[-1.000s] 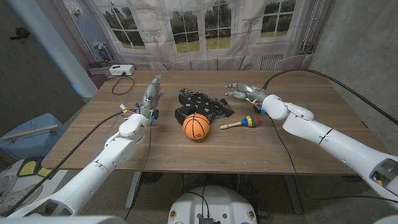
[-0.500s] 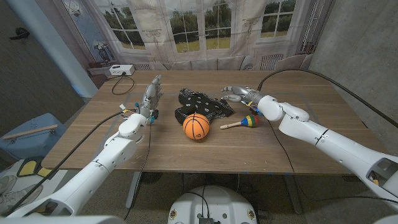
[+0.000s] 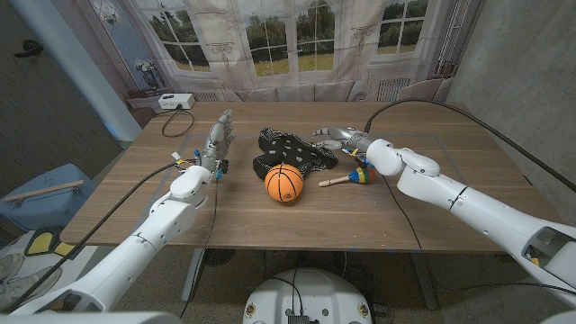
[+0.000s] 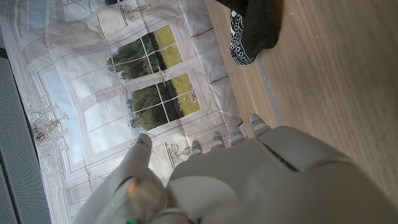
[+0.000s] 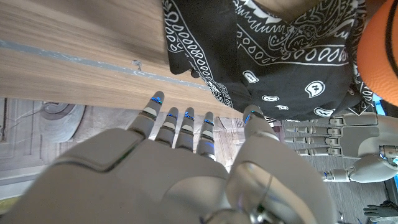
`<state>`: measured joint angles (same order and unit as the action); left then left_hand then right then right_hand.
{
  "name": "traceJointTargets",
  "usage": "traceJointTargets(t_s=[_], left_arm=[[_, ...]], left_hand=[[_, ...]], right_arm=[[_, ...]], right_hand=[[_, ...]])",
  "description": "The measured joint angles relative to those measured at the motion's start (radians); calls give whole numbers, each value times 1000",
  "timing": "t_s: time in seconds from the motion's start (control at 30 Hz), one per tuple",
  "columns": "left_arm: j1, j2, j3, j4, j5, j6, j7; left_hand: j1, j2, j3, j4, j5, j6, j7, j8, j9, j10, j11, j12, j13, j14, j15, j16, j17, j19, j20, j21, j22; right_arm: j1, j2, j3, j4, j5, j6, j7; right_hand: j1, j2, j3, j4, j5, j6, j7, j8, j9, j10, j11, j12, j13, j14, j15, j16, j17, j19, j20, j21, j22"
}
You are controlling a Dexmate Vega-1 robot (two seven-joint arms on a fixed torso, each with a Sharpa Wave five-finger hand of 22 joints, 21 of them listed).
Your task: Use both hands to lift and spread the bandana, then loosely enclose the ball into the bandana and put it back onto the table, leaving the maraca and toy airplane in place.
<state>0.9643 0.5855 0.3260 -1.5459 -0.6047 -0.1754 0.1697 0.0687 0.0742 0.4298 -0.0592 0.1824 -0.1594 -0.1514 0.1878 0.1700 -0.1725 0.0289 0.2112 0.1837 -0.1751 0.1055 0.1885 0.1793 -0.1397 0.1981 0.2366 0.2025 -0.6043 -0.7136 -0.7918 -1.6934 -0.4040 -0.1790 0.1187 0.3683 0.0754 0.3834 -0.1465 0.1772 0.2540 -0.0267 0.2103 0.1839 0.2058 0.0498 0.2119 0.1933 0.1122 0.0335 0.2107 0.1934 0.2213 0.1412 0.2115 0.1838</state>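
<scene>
though patterned in white paisley, black bandana (image 3: 295, 152) bears no legible writing.

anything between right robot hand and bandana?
No. In the head view, the right robot hand's fingertips reach over the edge of the bandana.

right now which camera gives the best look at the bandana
The right wrist view: the bandana is large there, its white paisley print sharp, beside the ball. The head view shows the whole bandana crumpled behind the ball, but small. The left wrist view catches one corner.
</scene>
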Motion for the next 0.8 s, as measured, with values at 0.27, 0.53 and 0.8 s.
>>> traceJointTargets(t_s=[0.27,0.53,0.8], left_arm=[[4,2,-3,-1,-2,-2,1],[5,3,-4,3,-4,-9,-8],[0,5,-5,12,-6,-15,-20]], left_hand=[[0,0,0,0,0,0,0,0,1,0,0,0,0,0,0,0,0,0,0,0,0],[0,0,-4,4,0,0,0,0,5,0,0,0,0,0,0,0,0,0,0,0,0],[-2,-2,-4,4,0,0,0,0,5,0,0,0,0,0,0,0,0,0,0,0,0]], right_arm=[[14,19,-18,20,-10,9,26],[24,35,-38,35,-34,-2,37],[31,51,-61,49,-70,-29,30]], right_hand=[[-13,-13,-15,7,0,0,0,-4,0,-9,-2,-8,0,-7,0,-4,5,0,0,0,0],[-16,-16,-16,8,0,-20,2,-15,0,-15,-7,-9,0,-16,2,-4,3,0,0,0,0],[23,-3,-9,-8,1,-20,2,-15,0,-15,-7,-9,0,-5,-9,-4,2,16,-11,0,0]])
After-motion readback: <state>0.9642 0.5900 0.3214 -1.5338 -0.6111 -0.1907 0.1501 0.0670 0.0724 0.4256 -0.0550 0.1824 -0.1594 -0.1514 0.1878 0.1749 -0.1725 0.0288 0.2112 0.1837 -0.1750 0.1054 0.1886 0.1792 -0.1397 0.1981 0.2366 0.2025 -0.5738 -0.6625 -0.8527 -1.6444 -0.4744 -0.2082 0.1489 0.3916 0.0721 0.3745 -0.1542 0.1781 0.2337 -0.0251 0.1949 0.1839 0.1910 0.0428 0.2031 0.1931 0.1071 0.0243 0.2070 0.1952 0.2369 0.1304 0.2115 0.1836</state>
